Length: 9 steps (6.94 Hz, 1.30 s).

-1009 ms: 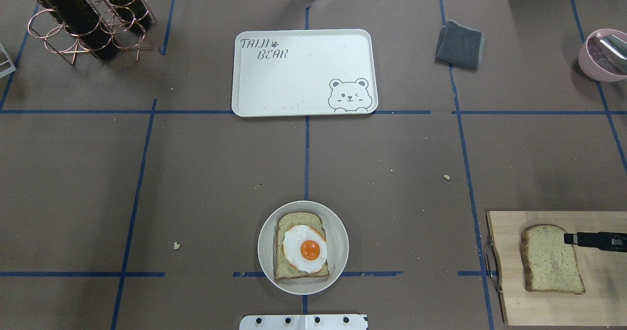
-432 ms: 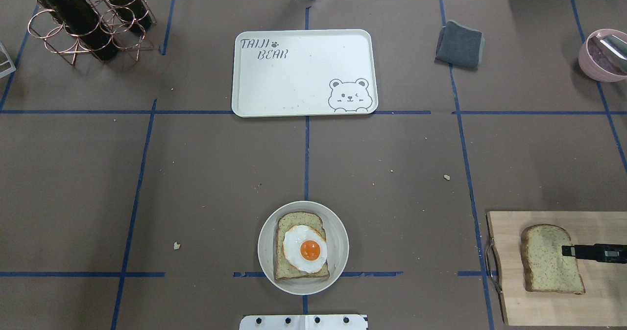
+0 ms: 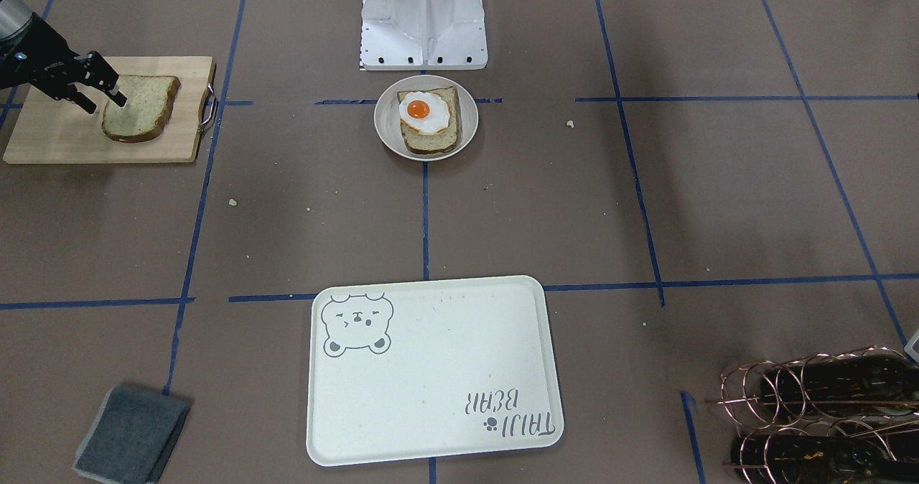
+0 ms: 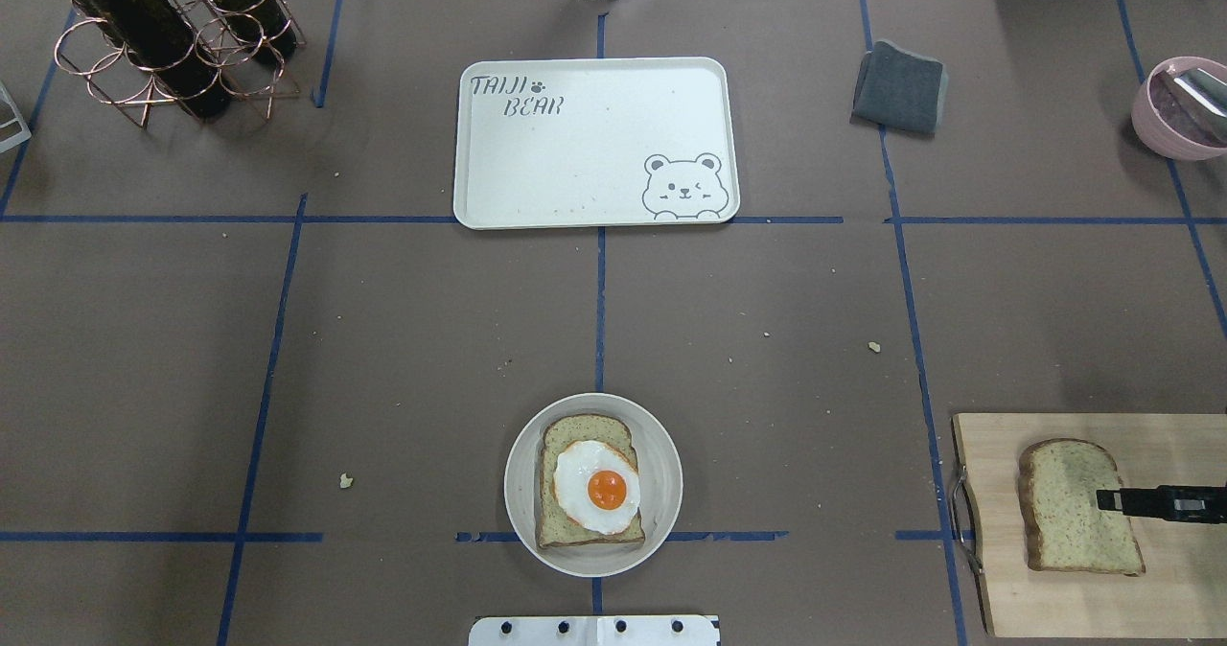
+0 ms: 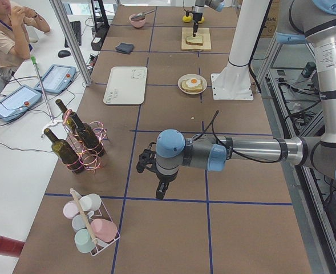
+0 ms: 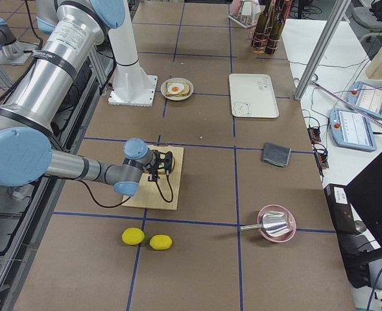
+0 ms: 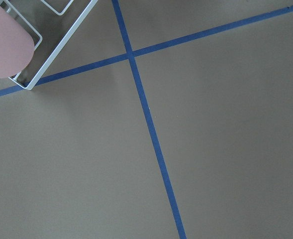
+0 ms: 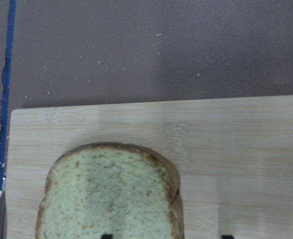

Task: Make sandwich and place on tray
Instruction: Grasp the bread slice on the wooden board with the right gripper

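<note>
Over the board (image 4: 997, 588) at the robot's right, the right gripper (image 4: 1107, 500) is hovering low above the loose slice (image 4: 1064, 521). Its fingers (image 8: 105, 236) are standing wide apart. In the wrist view one tip is showing over the bread and the other over bare wood, so they are straddling the slice's crusted side. They are not gripping anything yet.

Judging by this, the task is sitting roughly at its midpoint. The plated slice (image 4: 575, 427) is lying on the plate (image 4: 661, 454) near the robot's base, and the egg (image 4: 594, 488) is resting on top of it, yolk up. That half is looking done. What is remaining is grasping the loose slice, carrying it across to cap the egg, and then moving the finished stack to the tray (image 4: 594, 138). The tray is waiting at the far middle of the table, well apart from the plate, and is carrying none of the sandwich.

The left gripper (image 5: 162, 191) is hanging over bare table far from all this. Only the side view is showing it, so I cannot tell how its fingers are set.

Counting: two slices, one egg, one plate, one tray, one board. Also one folded cloth (image 4: 899, 85), one pink bowl (image 4: 1150, 133), two lemons (image 6: 133, 236), and what seem to be three bottles (image 5: 76, 145), though the rack is partly hiding them.
</note>
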### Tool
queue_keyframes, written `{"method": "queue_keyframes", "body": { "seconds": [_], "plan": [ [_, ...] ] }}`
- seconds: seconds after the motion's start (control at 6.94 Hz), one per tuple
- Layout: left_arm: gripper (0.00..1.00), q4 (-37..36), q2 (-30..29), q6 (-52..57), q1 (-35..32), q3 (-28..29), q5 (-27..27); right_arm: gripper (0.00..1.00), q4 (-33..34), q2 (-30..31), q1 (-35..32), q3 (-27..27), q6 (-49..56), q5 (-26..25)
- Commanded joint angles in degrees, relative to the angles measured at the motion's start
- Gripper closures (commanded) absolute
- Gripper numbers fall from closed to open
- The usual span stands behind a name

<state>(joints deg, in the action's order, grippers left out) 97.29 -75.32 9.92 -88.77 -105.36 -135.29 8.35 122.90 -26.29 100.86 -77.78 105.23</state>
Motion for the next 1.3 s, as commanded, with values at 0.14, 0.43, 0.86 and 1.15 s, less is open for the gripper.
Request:
{"method": "queue_keyframes", "body": {
  "seconds": [0.14,0.43,0.86,1.15],
  "plan": [
    [0.00,-0.1,0.1,0.0,-0.1,-0.3,0.0,1.00,0.0,-0.2,0.4,0.0,0.1,0.0],
    [0.00,-0.1,0.1,0.0,-0.1,-0.3,0.0,1.00,0.0,0.1,0.9,0.0,0.8,0.2],
    [0.00,-0.1,0.1,0.0,-0.1,0.2,0.0,1.00,0.0,1.2,0.2,10.3,0.0,3.0],
    [0.00,-0.1,0.1,0.0,-0.1,0.3,0.0,1.00,0.9,-2.7,-0.4,15.4,-2.1,5.6]
  ]
}}
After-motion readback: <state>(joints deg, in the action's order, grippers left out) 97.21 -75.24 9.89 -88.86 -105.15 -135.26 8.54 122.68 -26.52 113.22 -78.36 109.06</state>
